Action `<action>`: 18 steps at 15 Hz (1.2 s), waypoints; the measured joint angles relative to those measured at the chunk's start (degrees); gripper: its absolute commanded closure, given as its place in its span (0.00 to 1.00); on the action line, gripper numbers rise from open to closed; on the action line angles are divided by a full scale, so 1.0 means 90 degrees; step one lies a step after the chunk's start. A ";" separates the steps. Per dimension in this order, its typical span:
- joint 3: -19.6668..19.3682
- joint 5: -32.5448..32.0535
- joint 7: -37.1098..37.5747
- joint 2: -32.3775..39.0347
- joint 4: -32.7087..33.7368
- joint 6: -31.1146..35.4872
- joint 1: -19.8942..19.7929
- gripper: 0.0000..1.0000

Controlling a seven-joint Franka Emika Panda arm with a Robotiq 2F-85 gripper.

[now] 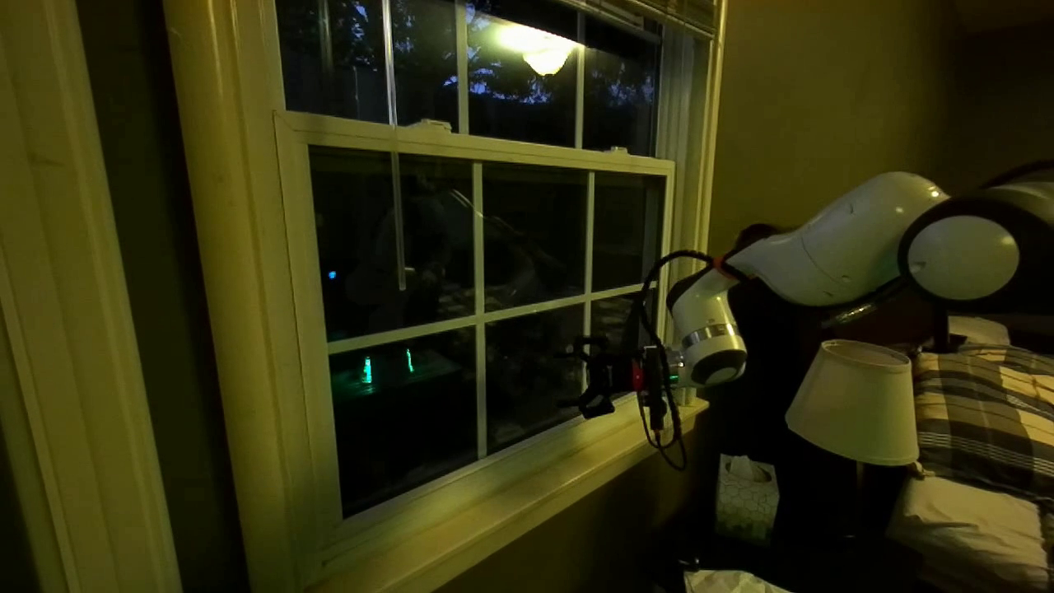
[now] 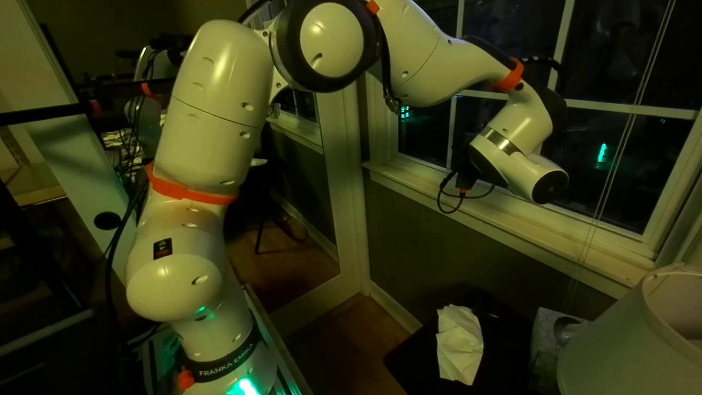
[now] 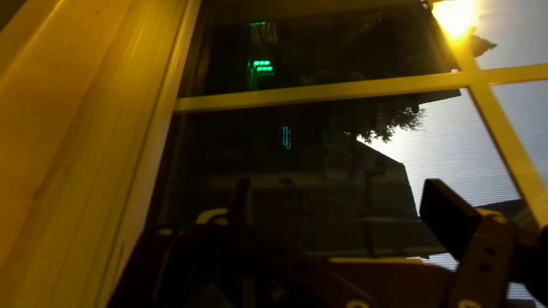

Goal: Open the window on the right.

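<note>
While the long white arm (image 1: 848, 239) hangs in the air near the ledge (image 1: 527, 486), its claw (image 1: 580, 375) is spread wide, holding nothing between its two black fingers (image 3: 449, 214). The big window (image 1: 480, 313) is in the wall (image 1: 790, 123) just beside the claw, its bottom half down at the ledge, but I can't tell if the claw touches the dark glass (image 1: 535, 222). A pale lamp (image 1: 856, 403) stands near a striped cover (image 1: 980, 395).

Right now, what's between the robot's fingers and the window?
Nothing that shows: in the wrist view, the stretch from the fingers to the window looks bare. I can't tell how close they are.
</note>
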 measured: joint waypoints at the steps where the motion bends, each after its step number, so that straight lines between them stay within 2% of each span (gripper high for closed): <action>1: 0.0001 0.0000 -0.0056 0.0140 0.0100 0.0148 0.0039 0.00; 4: 0.0003 -0.0001 -0.0151 0.0516 0.0383 0.0451 0.0111 0.00; 9: 0.0041 -0.0089 -0.0106 0.0959 0.0711 0.0492 0.0119 0.00; 13: 0.0051 -0.0389 0.0003 0.1129 0.0807 0.0347 0.0114 0.00; 18: 0.0036 -0.0273 -0.0003 0.1159 0.0869 0.0533 0.0048 0.00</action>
